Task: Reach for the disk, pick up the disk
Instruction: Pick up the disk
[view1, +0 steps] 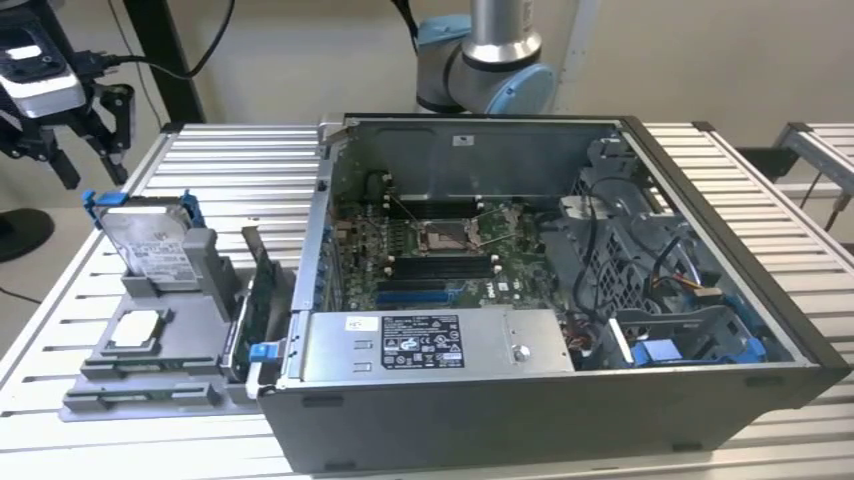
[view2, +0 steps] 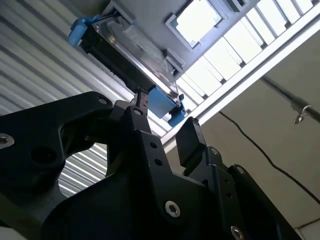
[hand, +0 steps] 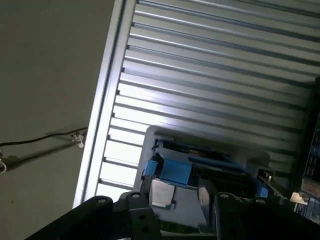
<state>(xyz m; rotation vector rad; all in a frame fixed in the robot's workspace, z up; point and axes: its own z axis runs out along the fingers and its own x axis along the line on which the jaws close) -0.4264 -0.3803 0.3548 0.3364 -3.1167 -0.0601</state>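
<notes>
The disk (view1: 147, 238) stands on edge in a grey holder (view1: 158, 345) at the exterior view's left, silver with a white label and a bright blue carrier around it. My gripper (view1: 88, 160) hangs above it and a little toward the exterior view's left, apart from it, open with nothing between its fingers. In the second wrist view the disk (view2: 127, 52) lies beyond my gripper (view2: 165, 122), its blue frame visible at both ends. In the first wrist view the disk (hand: 172, 170) sits just past the black fingers (hand: 137, 202).
The grey holder also carries a small square silver processor chip (view1: 138, 328). An open computer case (view1: 561, 300) takes up the middle and right of the slatted metal table (view1: 240, 160). The arm's base (view1: 481, 60) stands behind the case. Cables run along the floor.
</notes>
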